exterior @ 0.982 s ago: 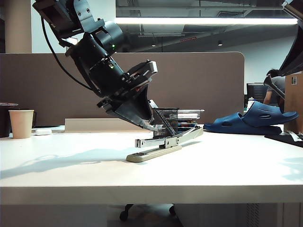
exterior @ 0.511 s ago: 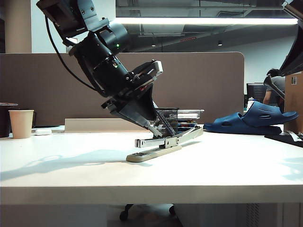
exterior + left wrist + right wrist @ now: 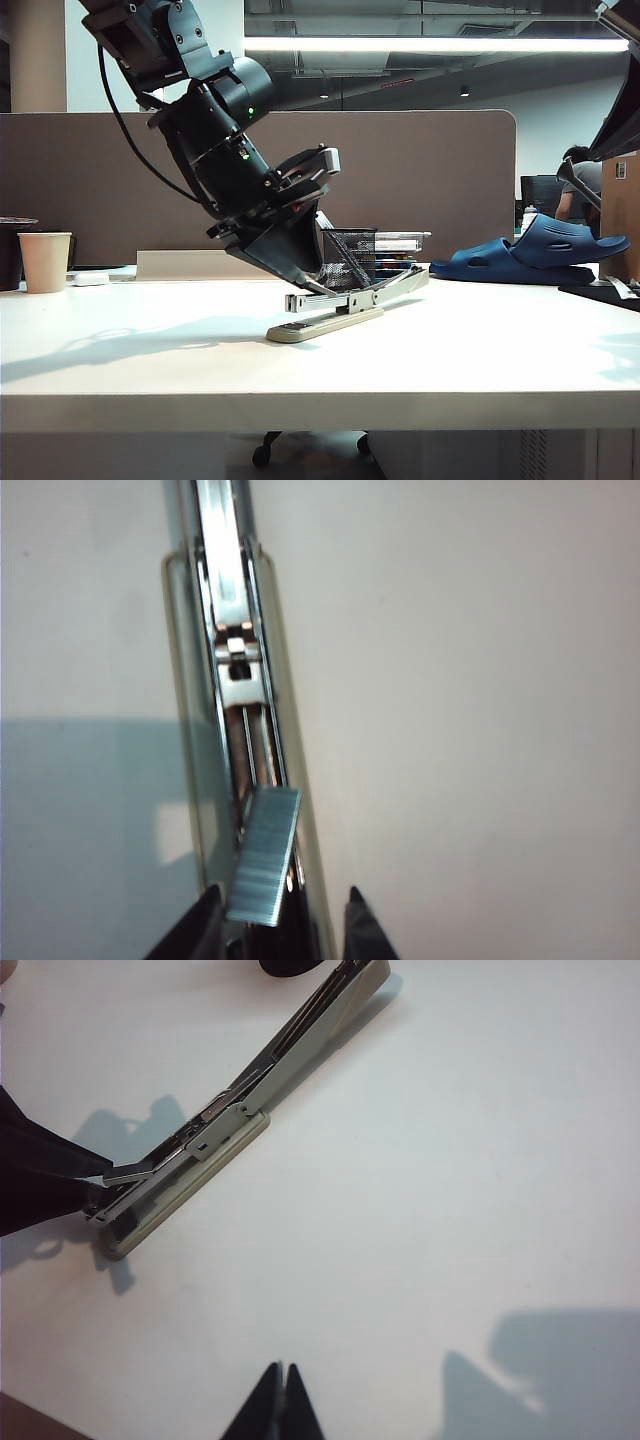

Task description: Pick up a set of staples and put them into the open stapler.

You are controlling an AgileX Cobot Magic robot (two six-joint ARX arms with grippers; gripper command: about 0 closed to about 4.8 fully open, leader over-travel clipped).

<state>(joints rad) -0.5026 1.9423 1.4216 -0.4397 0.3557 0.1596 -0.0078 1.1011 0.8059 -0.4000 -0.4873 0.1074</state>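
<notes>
L gripper [image 3: 278, 920] pinches the staples [image 3: 264, 855] by one end, strip tilted down over the stapler [image 3: 235, 680] channel, lined up w/ it to slide in; R gripper [image 3: 277, 1400] closed, empty, parked well apart

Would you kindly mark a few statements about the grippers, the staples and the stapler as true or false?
1. The left gripper holds the set of staples over the stapler. True.
2. The staples already lie flat, fully seated in the stapler's channel. False: the strip is tilted and held between the fingertips.
3. The right gripper is clamped on the stapler's base. False: its jaws are shut on nothing, above bare table, apart from the stapler.
4. The stapler is open, its metal arm raised off the beige base. True.
5. A paper cup stands at the exterior view's left. True.
</notes>
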